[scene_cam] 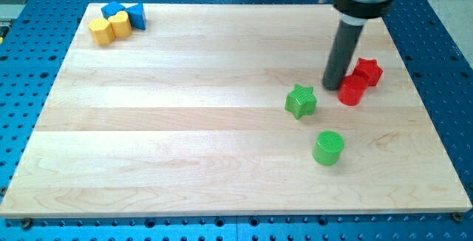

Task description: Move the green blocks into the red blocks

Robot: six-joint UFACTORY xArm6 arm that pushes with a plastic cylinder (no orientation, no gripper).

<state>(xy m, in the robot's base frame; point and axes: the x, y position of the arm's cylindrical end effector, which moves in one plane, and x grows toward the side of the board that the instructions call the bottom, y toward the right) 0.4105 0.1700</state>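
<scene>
1. The green blocks are two: a green star block [301,101] right of the frame's centre, and a green cylinder block [328,148] below and slightly right of it, toward the lower right of the worktop [185,137]. They sit near each other but apart.
2. We judge both to be light, rigid pieces that should slide readily on the smooth wood; the cylinder may roll off line around a push, and the star's points may make it twist.
3. There is nothing to grasp: our end effector is a plain rod with no jaws to open or close, and it holds nothing. We would press low on each block's side facing away from the reds.
4. Both look matte, bright green, ridged on top.
5. The red star block [367,72] and red cylinder block [352,91] touch in the right of the frame.
6. Our tip [333,86] stands just left of the red cylinder, above and right of the green star.
</scene>
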